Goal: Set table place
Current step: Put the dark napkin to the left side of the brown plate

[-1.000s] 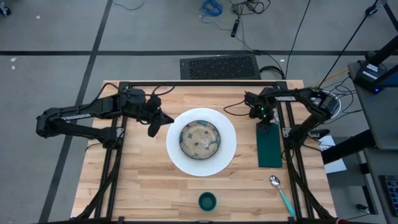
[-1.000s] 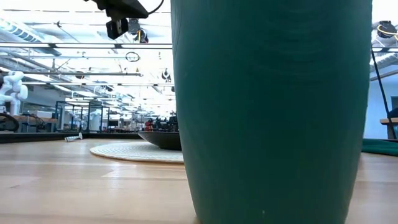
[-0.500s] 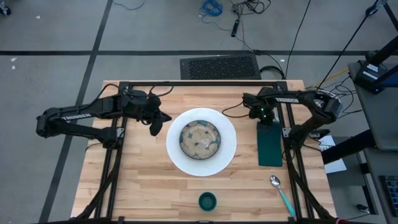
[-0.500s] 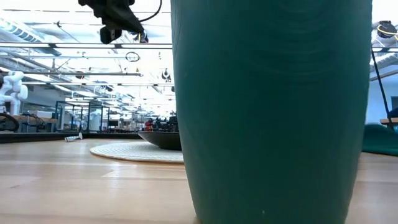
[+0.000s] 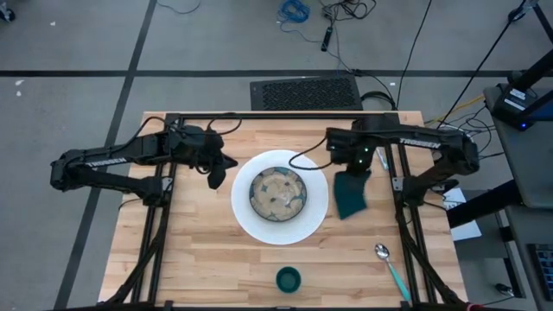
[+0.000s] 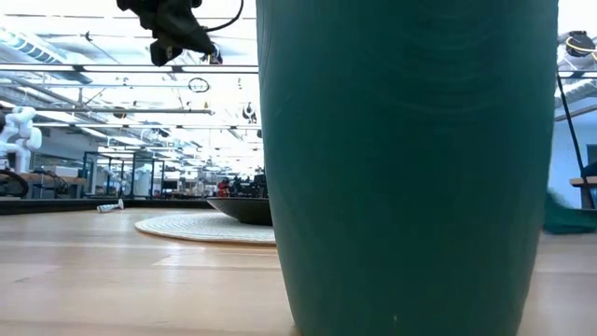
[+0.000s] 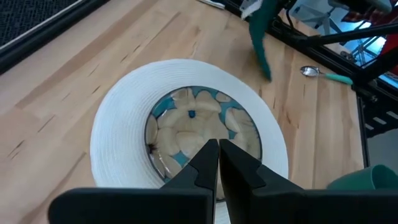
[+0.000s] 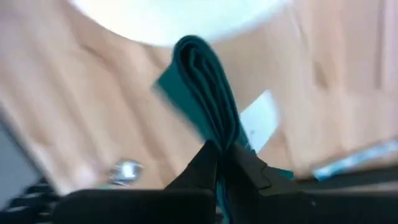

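A white plate (image 5: 315, 220) lies mid-table with a speckled bowl (image 5: 277, 192) on it. My right gripper (image 5: 350, 164) hangs just right of the plate, shut on a dark green napkin (image 5: 350, 197); in its wrist view the napkin (image 8: 202, 87) shows as a folded stack. Above the table, left of the plate, my left gripper (image 5: 216, 175) is shut and empty (image 7: 217, 155). A small green cup (image 5: 288, 278) stands near the front edge and fills the low view (image 6: 401, 168). A teal-handled spoon (image 5: 390, 264) lies flat at the front right. My right gripper pinches the napkin's far end (image 8: 219, 138) between its two fingers, over several folded layers. The fingers come from above. The napkin hangs slanting below them, its near end (image 5: 349, 213) swung toward the plate; whether that end touches the table I cannot tell.
The wooden table (image 5: 199, 250) has a black frame along its edges. Bare wood lies left of the plate and between the plate and the cup. The right arm's link (image 5: 415, 136) crosses the far right corner.
My right gripper has shut on the napkin's far end and moved toward the table's left, toward the plate. The napkin, which lay flat to the right of the plate, is now raised by that end and swung slantwise beside the plate's rim.
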Controlling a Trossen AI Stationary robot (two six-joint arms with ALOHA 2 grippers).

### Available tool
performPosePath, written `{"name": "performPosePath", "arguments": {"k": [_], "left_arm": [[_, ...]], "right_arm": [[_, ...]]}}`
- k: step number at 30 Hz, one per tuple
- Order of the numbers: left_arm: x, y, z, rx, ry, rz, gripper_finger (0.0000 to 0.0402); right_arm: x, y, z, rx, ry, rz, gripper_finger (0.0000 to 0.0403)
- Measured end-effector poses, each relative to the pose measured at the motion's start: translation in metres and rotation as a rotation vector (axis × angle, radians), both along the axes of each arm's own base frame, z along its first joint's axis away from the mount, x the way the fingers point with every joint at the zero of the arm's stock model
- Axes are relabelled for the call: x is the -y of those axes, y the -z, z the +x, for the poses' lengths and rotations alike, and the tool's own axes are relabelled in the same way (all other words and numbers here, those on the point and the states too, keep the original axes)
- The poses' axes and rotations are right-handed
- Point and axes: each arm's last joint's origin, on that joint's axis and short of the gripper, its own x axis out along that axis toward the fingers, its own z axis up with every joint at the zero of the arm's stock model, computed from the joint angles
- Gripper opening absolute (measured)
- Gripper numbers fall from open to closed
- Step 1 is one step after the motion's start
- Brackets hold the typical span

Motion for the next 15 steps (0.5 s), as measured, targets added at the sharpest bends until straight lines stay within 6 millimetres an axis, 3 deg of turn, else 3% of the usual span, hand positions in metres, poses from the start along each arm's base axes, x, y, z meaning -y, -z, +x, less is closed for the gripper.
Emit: {"name": "performPosePath", "arguments": {"k": [6, 15], "left_arm": [[0.002, 0.001, -0.008, -0.038, -0.001, -0.009, 0.0000], [0.009, -0.018, -0.044, 0.062, -0.013, 0.018, 0.0000]], "right_arm": [[-0.036, -0.043, 0.028, 0.180, -0.064, 0.104, 0.0000], [-0.068, -0.074, 0.086, 0.358, -0.176, 0.240, 0.0000]]}}
